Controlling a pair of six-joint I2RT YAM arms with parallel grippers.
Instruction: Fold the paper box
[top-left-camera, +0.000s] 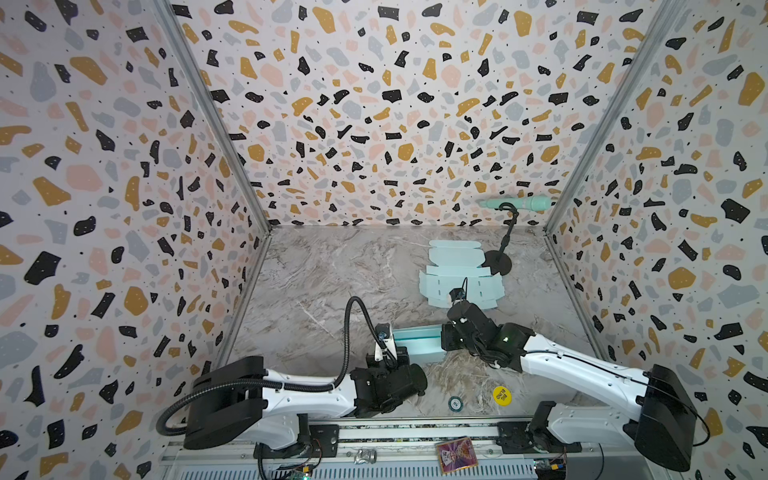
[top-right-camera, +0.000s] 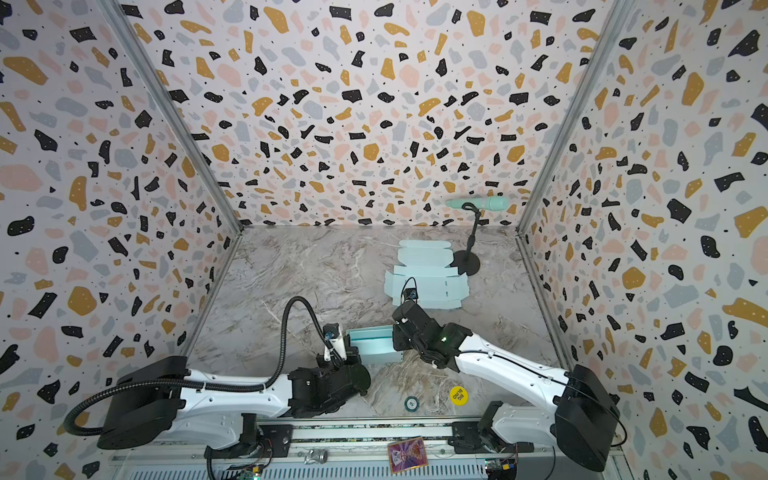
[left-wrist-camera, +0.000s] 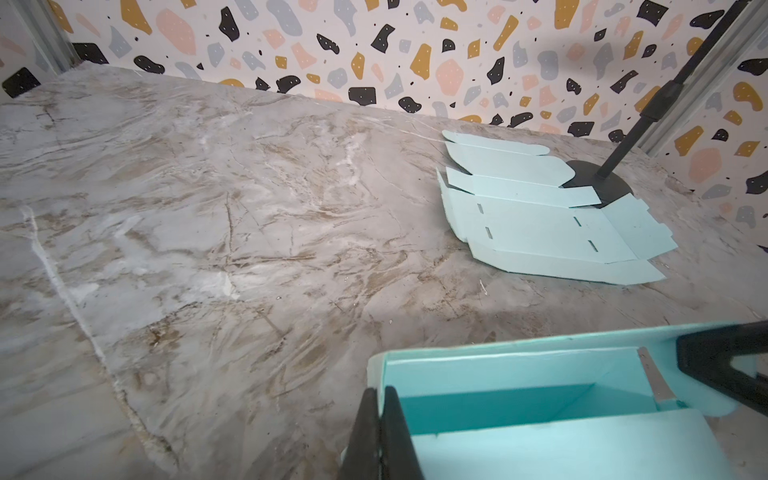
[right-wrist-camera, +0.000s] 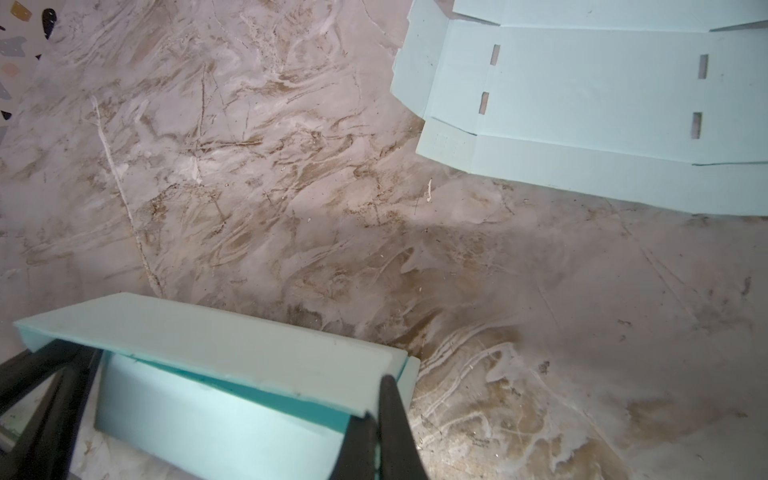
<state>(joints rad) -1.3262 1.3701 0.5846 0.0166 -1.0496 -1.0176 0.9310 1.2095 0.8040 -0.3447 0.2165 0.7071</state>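
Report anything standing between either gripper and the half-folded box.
Nothing visible does. The left gripper and the right gripper are each shut on an opposite end of the paper box. The flat box sheets and the black stand lie farther back, apart from it.

**Camera layout.** Both top views are looking down from high above the 6 o'clock edge of the grey-brown marble-patterned tabletop (top-left-camera: 324, 270), facing 12 o'clock toward the terrazzo-patterned back wall (top-left-camera: 374, 124); they are framing the whole enclosure almost identically. The left wrist view is sitting low and close behind the half-folded teal paper box (left-wrist-camera: 540, 374), facing about 12 o'clock. The right wrist view is hanging close above the same box (right-wrist-camera: 216, 332), facing roughly 11 to 12 o'clock and tilting steeply downward. All four views are sharing this box and the flat pale teal die-cut cardboard blank (top-right-camera: 428, 286) lying at 1 o'clock.
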